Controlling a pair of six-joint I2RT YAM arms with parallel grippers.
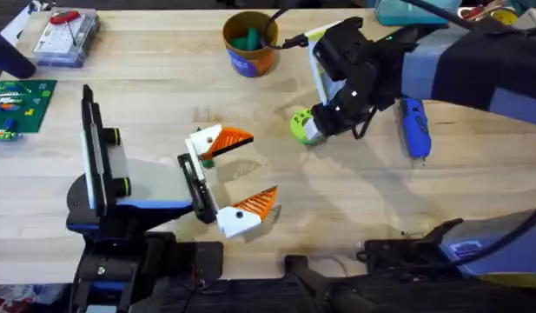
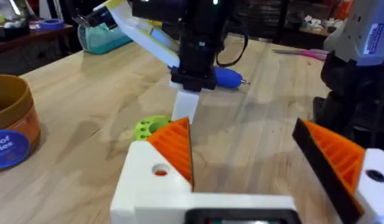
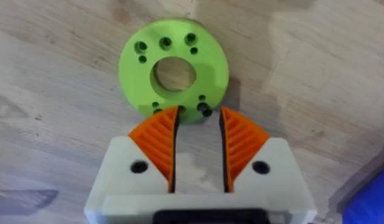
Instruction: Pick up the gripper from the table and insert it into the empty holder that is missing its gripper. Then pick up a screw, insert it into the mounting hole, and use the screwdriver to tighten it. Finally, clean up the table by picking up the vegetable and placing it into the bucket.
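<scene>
Blue screwdriver (image 1: 413, 127) lying flat, yellow-orange bucket (image 1: 249, 43) upright

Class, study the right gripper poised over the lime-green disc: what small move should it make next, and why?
Probably lower a little and close. The right gripper hovers at the edge of the lime-green disc, fingers slightly apart, with a small dark screw lying just beyond the gap between them.

Pale wooden table (image 1: 354, 217), cluttered shelves (image 2: 291, 18) behind

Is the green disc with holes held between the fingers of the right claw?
No, the green disc lies flat on the table just ahead of the right claw, whose fingers have nothing between them.
</scene>
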